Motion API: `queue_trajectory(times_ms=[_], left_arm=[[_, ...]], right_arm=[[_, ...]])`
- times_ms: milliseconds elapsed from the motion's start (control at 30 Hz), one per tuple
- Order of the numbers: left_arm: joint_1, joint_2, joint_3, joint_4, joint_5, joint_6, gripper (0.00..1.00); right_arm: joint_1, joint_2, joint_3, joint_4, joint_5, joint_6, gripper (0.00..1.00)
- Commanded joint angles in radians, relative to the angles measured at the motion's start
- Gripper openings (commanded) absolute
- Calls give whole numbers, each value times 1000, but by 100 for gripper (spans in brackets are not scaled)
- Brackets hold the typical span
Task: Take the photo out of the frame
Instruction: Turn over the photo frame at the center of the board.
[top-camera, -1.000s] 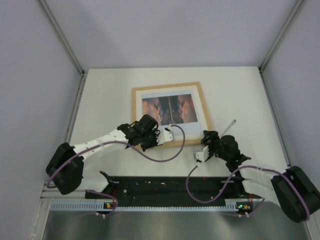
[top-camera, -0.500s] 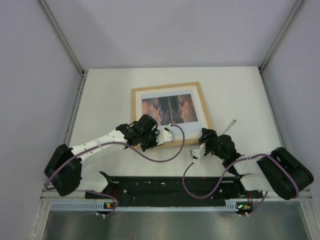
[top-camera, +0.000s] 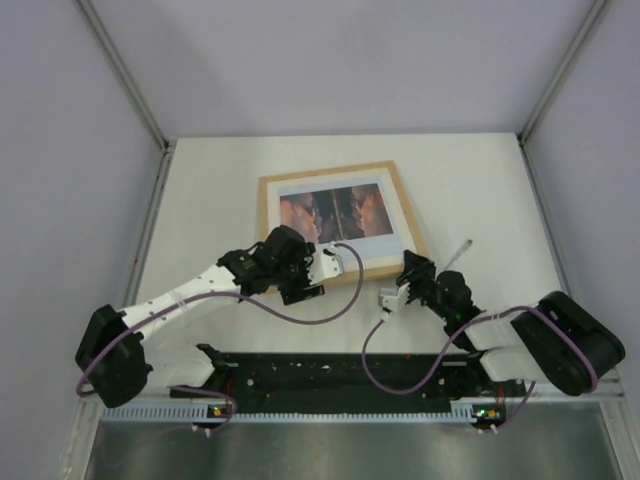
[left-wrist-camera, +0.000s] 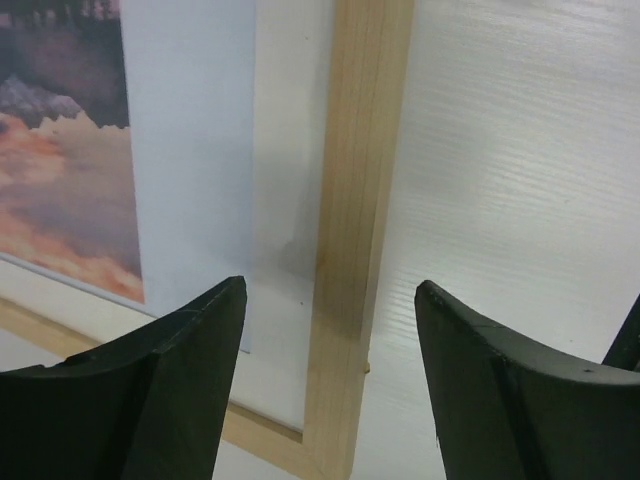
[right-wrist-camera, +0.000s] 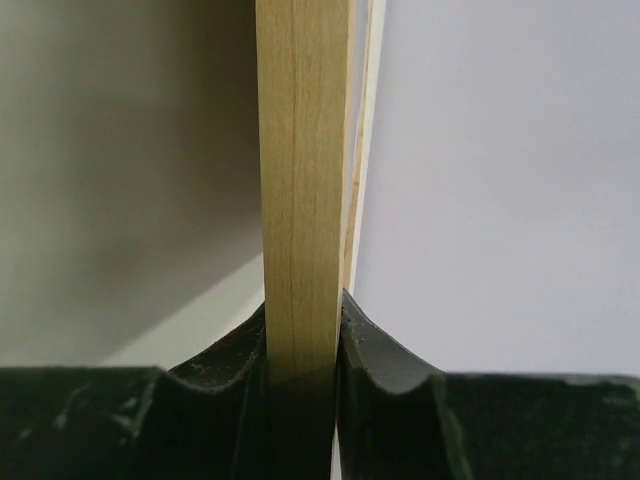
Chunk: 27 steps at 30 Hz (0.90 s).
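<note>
Two robot arms work on a light-wood frame (top-camera: 330, 172) with its near edge raised off the white bench (top-camera: 480, 190), its far edge toward the back wall. The photo (top-camera: 335, 212), a pale sheet with an orange-brown landscape print at its centre, sits inside the frame.

The left gripper (top-camera: 325, 262) hangs over the frame's near edge. In the left wrist view it (left-wrist-camera: 330, 290) stands wide open, its dark fingers (left-wrist-camera: 150, 400) on either side of a wooden rail (left-wrist-camera: 360, 200) close to a corner and not touching it. The photo's pale margin (left-wrist-camera: 190, 150) shows just inside that rail.

The right gripper (top-camera: 398, 292) is at the frame's near edge, close to the right corner. The right wrist camera shows it (right-wrist-camera: 303, 320) narrowed to a pinch, both fingers (right-wrist-camera: 385, 370) pressed against the wooden edge of the frame (right-wrist-camera: 305, 150), seen edge-on. A thinner pale strip (right-wrist-camera: 365, 150) runs just beside that wood; what it is cannot be told.

A thin light stick (top-camera: 458, 252) lies on the bench to the right of the frame.
</note>
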Motion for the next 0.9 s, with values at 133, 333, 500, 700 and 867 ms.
queue_trajectory(times_ms=[133,333,500,700,867], left_arm=[[32,-179,29,69,-80,18,99],[95,-283,81,74,-121,1,99],[135,-317,130,103,-219,-43,99],[201,-305,135,187,-293,-92,99],[219,-300,133,245,-382,-125,99]], right_arm=[[17,-222,-80,-199,-25,80,0],[23,-268,-58,-273,38,95,0],[37,-288,127,-552,116,187,0],[40,-279,424,-974,152,394,0],[40,-279,609,-1203,155,508,0]])
